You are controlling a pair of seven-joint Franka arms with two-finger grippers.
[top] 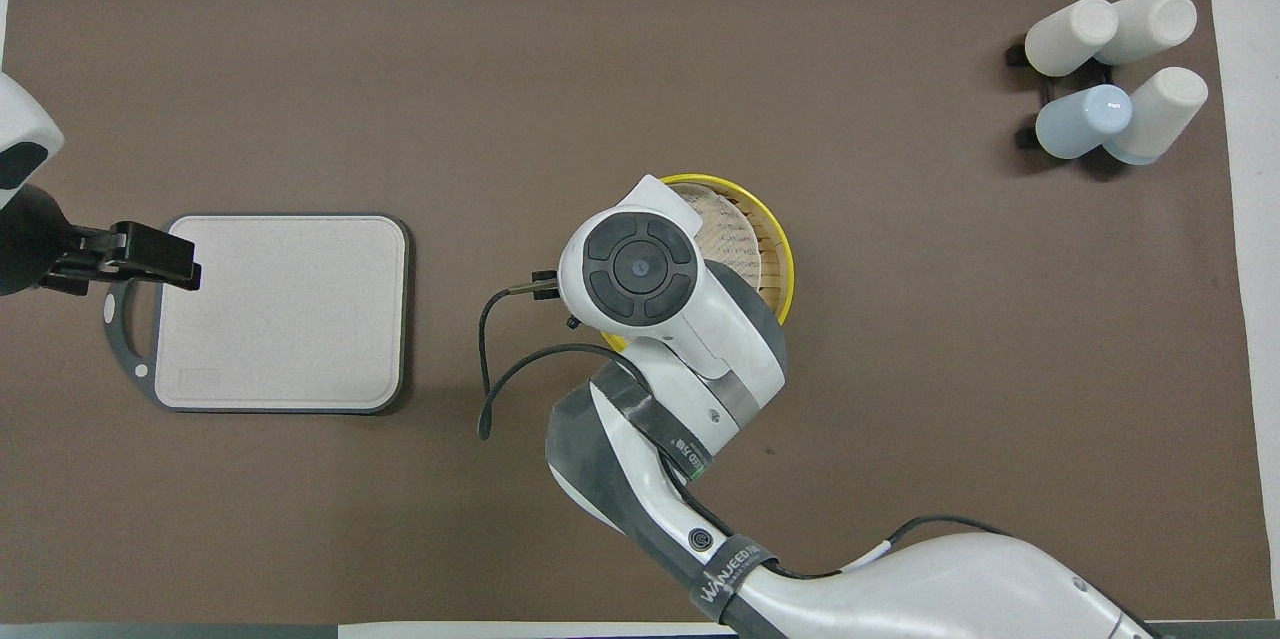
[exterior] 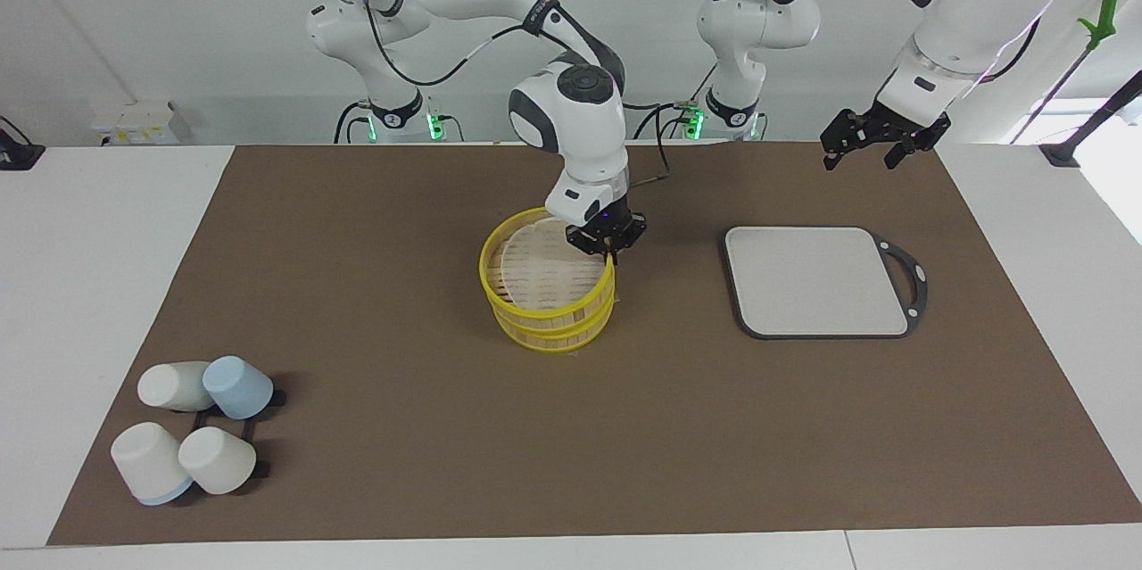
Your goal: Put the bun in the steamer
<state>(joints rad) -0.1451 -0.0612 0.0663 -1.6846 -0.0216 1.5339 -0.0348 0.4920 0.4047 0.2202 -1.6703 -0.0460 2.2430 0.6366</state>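
The steamer (exterior: 555,331), a round yellow-rimmed bamboo basket, stands mid-mat. Its lid (exterior: 535,271) lies tilted on it, with the edge nearer the robots raised. My right gripper (exterior: 608,247) is at that raised rim and looks shut on it. In the overhead view the right arm's wrist hides this gripper and most of the steamer (top: 785,259). No bun shows in either view. My left gripper (exterior: 870,151) is open and empty in the air, over the handle end of the grey board; it also shows in the overhead view (top: 170,264). The left arm waits.
A grey square board (exterior: 816,280) with a dark handle lies toward the left arm's end of the table, also seen from overhead (top: 280,309). Several white and blue cups (exterior: 192,427) lie on a black rack at the right arm's end, farthest from the robots.
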